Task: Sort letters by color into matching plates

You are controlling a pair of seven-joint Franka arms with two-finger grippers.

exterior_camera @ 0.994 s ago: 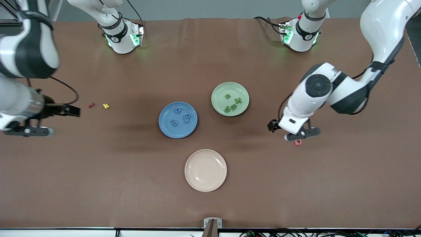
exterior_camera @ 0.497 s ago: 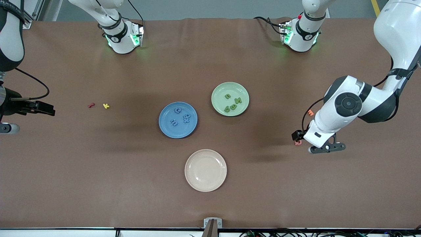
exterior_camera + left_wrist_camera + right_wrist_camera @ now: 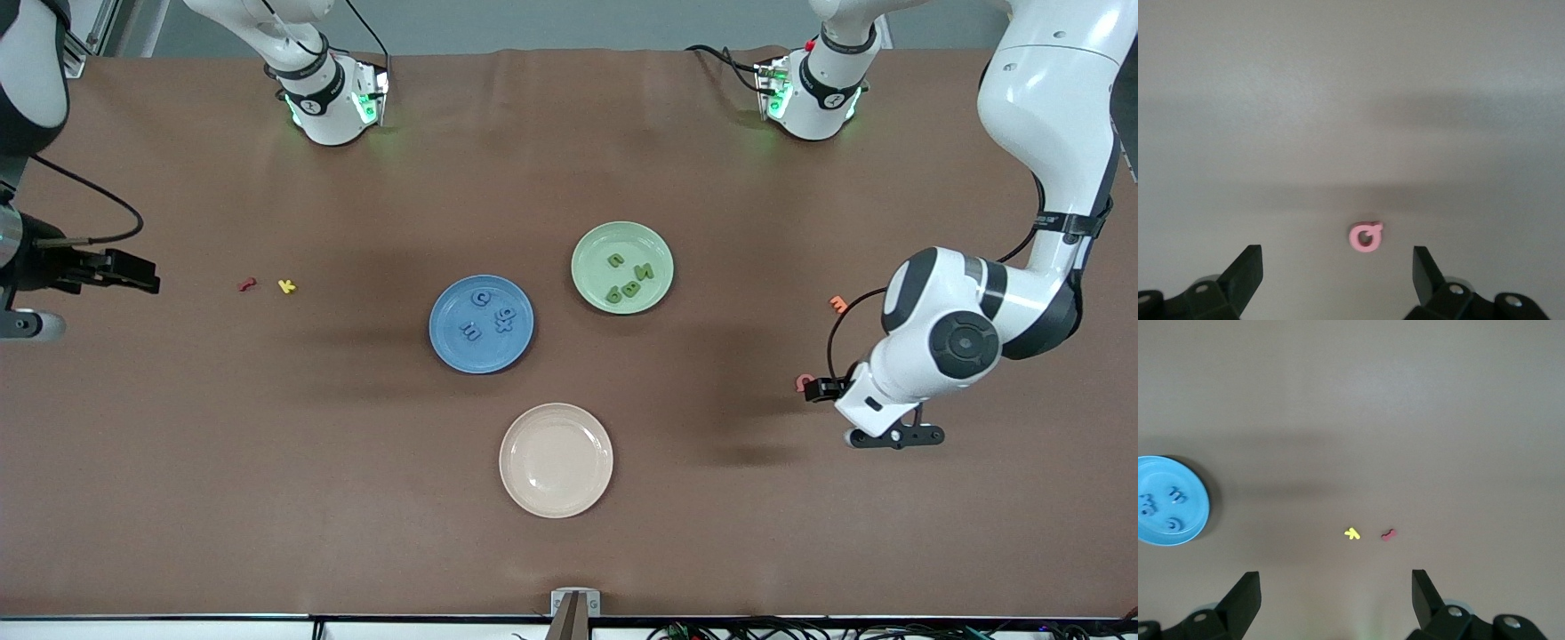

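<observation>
Sort looks finished. Nearest, cream plate [image 3: 556, 460] is bare. Farther, blue plate [image 3: 481, 323] holds the four blue letters [image 3: 490, 318]; farthest, green plate [image 3: 621, 267] holds the four green letters [image 3: 629, 278]. Left gripper [image 3: 1337, 275] and right gripper [image 3: 1335, 598] spread wide, empty. Some letter shapes readable.

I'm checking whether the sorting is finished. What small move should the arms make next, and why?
Probably just retreat and stop. The blue plate holds four blue letters, the green plate four green letters. Only the pink letter, orange letter, red letter and yellow letter lie on the table. The left gripper and right gripper are open, holding nothing.
</observation>
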